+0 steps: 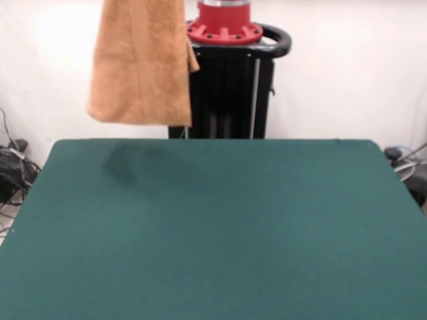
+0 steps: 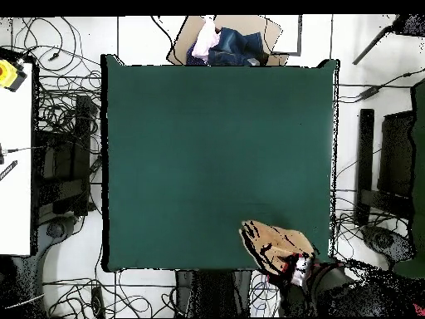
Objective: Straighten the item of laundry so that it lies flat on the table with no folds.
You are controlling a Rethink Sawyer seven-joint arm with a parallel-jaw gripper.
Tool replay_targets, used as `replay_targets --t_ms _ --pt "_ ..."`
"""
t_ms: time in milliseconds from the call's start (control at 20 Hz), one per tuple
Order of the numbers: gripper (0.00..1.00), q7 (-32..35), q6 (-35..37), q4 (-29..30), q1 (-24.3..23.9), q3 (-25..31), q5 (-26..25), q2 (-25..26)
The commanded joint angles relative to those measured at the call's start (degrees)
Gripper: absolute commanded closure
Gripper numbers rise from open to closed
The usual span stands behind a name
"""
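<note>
The towel [image 1: 141, 63] is seen hanging in the air in the front view, well above the table [image 1: 220, 240] and not touching it. It is orange-tan and fuzzy, and it hangs as a long vertical piece whose top goes out of the picture at the upper edge. A flat band runs down it, and its lower edge is roughly level, a little lower on the right side. One small corner of cloth sticks out on its right side, in front of the black body of the pedestal [image 1: 225, 30]. A soft dark shadow [image 1: 130, 163] is cast on the green cloth below the towel, near the far left part of the table. In the overhead view the towel [image 2: 274, 242] is seen as a bunched tan shape at the table's [image 2: 216, 158] bottom right corner, partly over the green cloth and partly past its edge. Just beside it, the gripper [image 2: 297, 267] is shown as a small red and white part, with the dark arm behind it. It cannot be told whether the gripper is spread or pressed together, because it is too small and ragged there. A pile of blue and white clothes [image 2: 217, 46] is seen beyond the top edge of the table. Many cables [image 2: 58, 108] are lying on the floor around the table.
</note>
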Motion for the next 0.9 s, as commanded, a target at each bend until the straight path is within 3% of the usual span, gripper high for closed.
replay_targets --t_ms 50,100,150,200,300,400,450,550,700,750,900 --pt "1.00 -15.4 3.2 -0.9 -0.5 -0.8 3.8 -0.4" --pt "1.00 -16.9 3.7 -1.0 -1.1 -1.6 5.3 -0.5" --pt "1.00 -16.9 -1.9 1.5 -0.9 -1.4 -1.1 0.5" --pt "1.00 -16.9 -4.4 2.7 -1.0 -1.5 -3.5 1.5" --pt "1.00 -21.1 1.2 0.3 -2.5 -2.7 4.7 0.5" --pt "1.00 -18.8 -6.0 2.7 -2.0 -1.9 -4.4 2.3" --pt "1.00 -18.8 -4.9 1.9 -2.3 -1.9 -3.6 2.5" --pt "1.00 -20.8 3.2 -1.8 -3.0 -1.9 3.4 1.5" --pt "1.00 -16.1 -11.2 4.4 -2.0 -1.4 -6.3 5.1" --pt "1.00 -15.7 -11.3 4.7 -1.9 -1.4 -6.3 5.4" --pt "1.00 -18.0 1.2 -0.7 -1.5 -0.8 -1.7 2.5"
